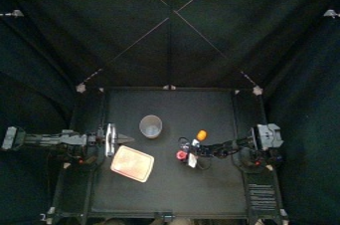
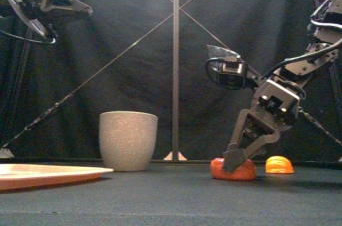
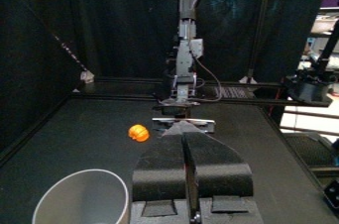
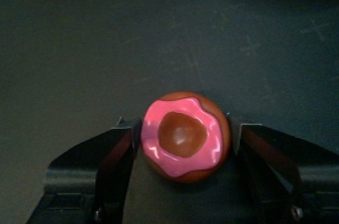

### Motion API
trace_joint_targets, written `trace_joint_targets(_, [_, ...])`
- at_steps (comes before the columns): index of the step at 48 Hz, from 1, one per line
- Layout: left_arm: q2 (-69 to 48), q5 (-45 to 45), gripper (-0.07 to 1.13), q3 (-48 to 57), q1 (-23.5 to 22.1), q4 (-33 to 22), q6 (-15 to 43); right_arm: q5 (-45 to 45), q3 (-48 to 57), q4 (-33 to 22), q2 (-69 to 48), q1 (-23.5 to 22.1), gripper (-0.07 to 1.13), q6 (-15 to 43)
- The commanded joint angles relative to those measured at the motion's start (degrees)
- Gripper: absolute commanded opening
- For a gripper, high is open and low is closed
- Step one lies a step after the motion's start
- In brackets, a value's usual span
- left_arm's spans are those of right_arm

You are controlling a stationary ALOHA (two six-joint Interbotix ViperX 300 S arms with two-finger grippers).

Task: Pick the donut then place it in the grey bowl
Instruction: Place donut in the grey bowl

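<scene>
The donut, pink-iced with a brown ring, lies on the table between my right gripper's jaws, which press on its two sides. From the front the donut rests on the tabletop under that gripper; from above the donut is right of the middle. The tall grey speckled cup stands upright and apart, to the left and further back. My left gripper is shut on nothing, at the table's left side near the cup.
A flat pink tray lies at the front left of the donut. A small orange toy sits just behind the donut.
</scene>
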Motion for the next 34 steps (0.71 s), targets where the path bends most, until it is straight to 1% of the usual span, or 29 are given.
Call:
trace_joint_targets(1, [0.26, -0.53, 0.11, -0.7, 0.26, -0.09, 0.0, 0.26, -0.53, -0.09, -0.53, 0.09, 0.81, 0.09])
trace_joint_targets(4, [0.35, -0.53, 0.1, -0.7, 0.35, 0.0, 0.0, 0.18, -0.97, -0.26, -0.7, 0.18, 0.77, 0.0])
trace_joint_targets(11, [0.35, -0.53, 0.1, -0.62, 0.53, -0.09, 0.0, 0.18, -3.08, -0.79, -1.67, 0.18, 0.77, -0.53])
trace_joint_targets(15, [0.35, -0.53, 0.1, -0.62, 0.62, 0.0, 0.0, -0.18, -5.1, -2.46, -2.46, 0.0, 0.77, -0.62])
trace_joint_targets(18, [0.35, -0.53, 0.1, -0.53, 0.62, 0.0, 0.0, -0.7, -7.29, -4.92, -3.25, -0.35, 0.77, -0.62])
trace_joint_targets(26, [0.35, -0.53, 0.1, -0.35, 0.62, -0.18, -0.09, -5.27, -13.45, -11.6, -3.52, -4.75, 0.77, -0.62])
trace_joint_targets(30, [0.35, -0.53, 0.1, 0.0, 0.62, -0.79, -0.09, -9.49, -16.52, -13.89, -2.72, -8.0, 0.77, -0.44])
trace_joint_targets(34, [0.35, -0.53, 0.1, 0.35, 0.62, -1.85, -0.09, -13.97, -18.9, -14.41, -1.05, -10.55, 0.77, -0.44])
